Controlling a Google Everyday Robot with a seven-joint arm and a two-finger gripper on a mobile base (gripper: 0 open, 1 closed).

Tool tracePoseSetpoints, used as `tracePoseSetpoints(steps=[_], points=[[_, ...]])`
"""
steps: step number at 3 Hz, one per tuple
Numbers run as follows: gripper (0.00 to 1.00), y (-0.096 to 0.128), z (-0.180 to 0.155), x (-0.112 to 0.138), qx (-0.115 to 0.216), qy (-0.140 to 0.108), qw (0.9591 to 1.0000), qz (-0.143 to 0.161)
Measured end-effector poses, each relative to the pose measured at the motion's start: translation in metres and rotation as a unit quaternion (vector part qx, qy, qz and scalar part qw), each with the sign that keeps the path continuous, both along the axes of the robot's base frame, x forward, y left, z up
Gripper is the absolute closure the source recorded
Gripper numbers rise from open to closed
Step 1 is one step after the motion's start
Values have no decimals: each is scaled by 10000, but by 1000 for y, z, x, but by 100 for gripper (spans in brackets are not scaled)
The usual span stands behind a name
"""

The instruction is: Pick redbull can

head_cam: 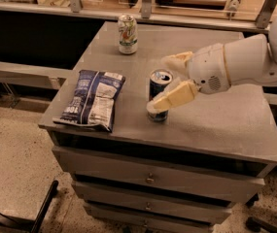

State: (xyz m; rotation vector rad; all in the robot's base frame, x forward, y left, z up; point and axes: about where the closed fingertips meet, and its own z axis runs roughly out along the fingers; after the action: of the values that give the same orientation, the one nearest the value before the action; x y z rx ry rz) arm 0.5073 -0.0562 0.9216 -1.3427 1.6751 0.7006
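Roughly at the middle of a grey worktop [216, 118], a slim blue can [156, 88] with a silver top stands upright. A robot's hand [158, 83] reaches in from the right and is spread wide, with the blue can between its two cream-coloured fingers. The near finger [173, 98] slants down across the front of the can's lower part, its tip close to the base. The far finger [178, 61] lies behind the can, near its rim. Whether either finger presses against the metal cannot be told. The hand joins a thick white arm [245, 59] that runs off the right edge. Left of the blue can, near the front left corner of the worktop, a blue-and-white snack bag [93, 100] lies flat, well apart from the can. At the back of the worktop a white-and-green can [127, 34] stands upright, also well apart from the hand. Below the worktop is a stack of grey drawers [150, 179] with small knobs, above a speckled floor [16, 178].
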Motion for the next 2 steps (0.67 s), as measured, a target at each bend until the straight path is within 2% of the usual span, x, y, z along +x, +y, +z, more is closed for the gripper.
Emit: tracePoseSetpoints(steps=[2], points=[[63, -1, -10, 3, 253, 140, 9996, 21]])
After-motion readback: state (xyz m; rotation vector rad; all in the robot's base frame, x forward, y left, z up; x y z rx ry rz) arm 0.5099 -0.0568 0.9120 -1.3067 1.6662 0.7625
